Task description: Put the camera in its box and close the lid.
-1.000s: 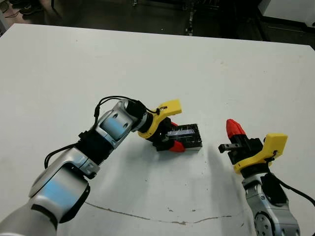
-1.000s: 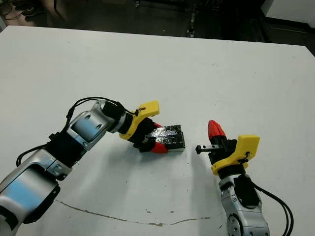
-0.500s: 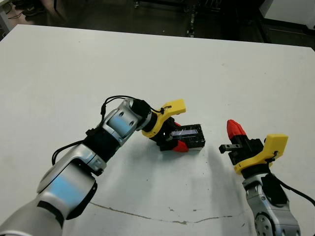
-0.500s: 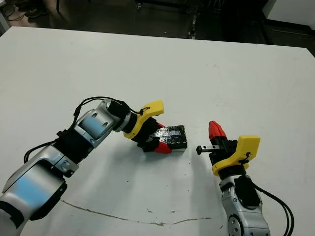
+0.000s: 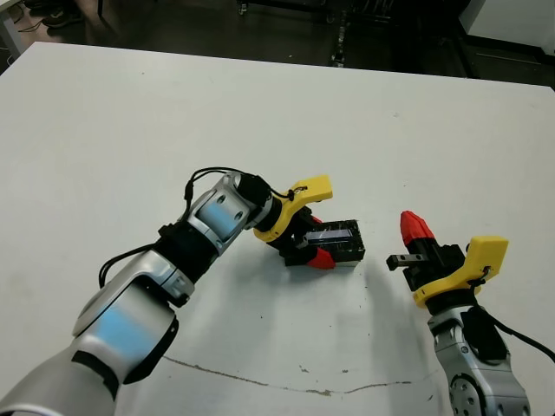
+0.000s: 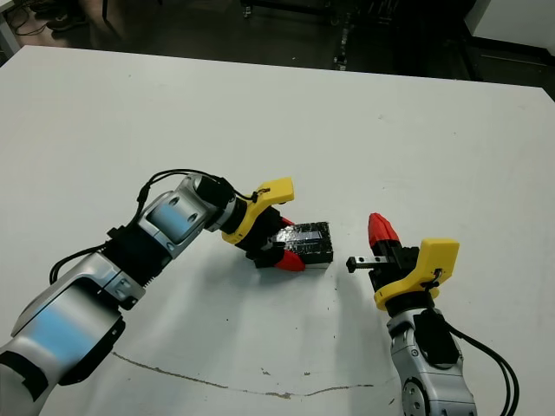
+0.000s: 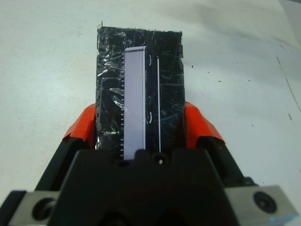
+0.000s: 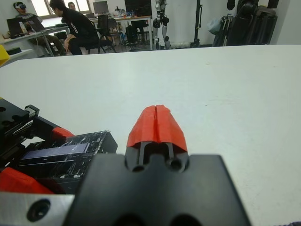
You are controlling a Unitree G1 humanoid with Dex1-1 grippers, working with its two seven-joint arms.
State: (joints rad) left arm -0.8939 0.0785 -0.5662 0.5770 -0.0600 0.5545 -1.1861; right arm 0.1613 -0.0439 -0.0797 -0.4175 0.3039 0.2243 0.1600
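The left gripper (image 7: 140, 136) fingers clamp the lid (image 7: 139, 89); keep it level, press evenly. The right gripper (image 8: 156, 125) fingers are pressed together, empty.

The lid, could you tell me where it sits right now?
The lid sits on its box near the middle of the white table, held between the left gripper's red fingers, with the shut right gripper apart on its right.

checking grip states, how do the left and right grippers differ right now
The left gripper has its red fingers spread to either side of the lid, clamped on it; the right gripper has its fingers pressed together and holds nothing. The left gripper sits low at the table, on the lid; the right gripper stands apart from it, to its right. Both have red fingertips and a yellow part.
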